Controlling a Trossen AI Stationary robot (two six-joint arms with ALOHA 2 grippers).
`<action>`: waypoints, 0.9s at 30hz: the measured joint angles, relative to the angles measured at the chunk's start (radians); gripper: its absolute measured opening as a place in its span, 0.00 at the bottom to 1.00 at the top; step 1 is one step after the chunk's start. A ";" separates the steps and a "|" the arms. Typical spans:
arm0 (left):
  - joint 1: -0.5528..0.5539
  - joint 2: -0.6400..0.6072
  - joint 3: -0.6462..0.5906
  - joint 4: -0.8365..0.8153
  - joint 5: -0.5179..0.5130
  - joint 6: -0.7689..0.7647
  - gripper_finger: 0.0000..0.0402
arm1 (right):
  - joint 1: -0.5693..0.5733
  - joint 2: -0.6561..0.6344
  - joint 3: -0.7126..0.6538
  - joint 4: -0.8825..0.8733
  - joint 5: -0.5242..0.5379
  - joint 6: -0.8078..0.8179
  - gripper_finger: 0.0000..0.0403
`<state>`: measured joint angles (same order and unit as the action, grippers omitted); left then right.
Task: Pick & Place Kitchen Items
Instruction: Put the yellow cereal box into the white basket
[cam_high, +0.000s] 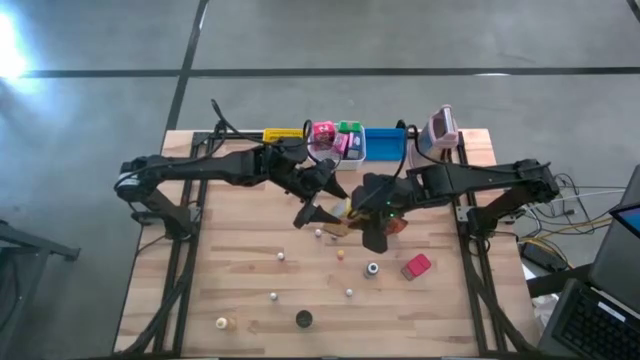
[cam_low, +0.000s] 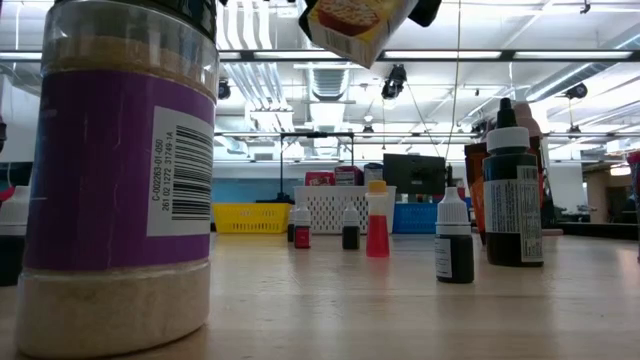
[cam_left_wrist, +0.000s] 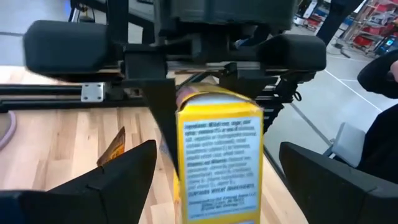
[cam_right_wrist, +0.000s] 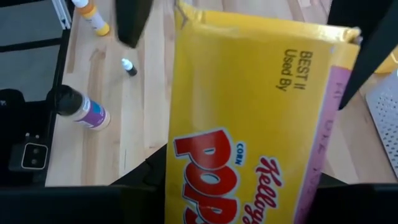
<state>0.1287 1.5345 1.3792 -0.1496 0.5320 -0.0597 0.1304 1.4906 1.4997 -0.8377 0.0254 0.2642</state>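
Overhead, one yellow cereal box (cam_right_wrist: 249, 118)

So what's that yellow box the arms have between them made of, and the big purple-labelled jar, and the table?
The yellow cereal box looks like thin printed cardboard, slightly glossy, with folded edges and a creased corner. The purple-labelled jar seems to be clear plastic, since the powder shows through it, with a paper or film label. The table looks like light wood planks, with visible grain and seams.
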 joint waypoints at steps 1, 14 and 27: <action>0.000 0.000 0.000 0.009 -0.001 0.000 0.86 | -0.001 0.000 0.000 0.008 0.000 0.001 0.35; -0.003 0.014 -0.003 0.056 -0.010 0.000 0.86 | -0.001 0.054 0.007 0.031 -0.001 -0.011 0.37; -0.004 0.015 -0.009 0.022 -0.077 0.017 0.85 | -0.010 0.067 0.057 0.026 0.004 -0.036 0.38</action>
<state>0.1243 1.5494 1.3705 -0.1273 0.4550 -0.0424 0.1204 1.5574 1.5566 -0.8116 0.0296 0.2283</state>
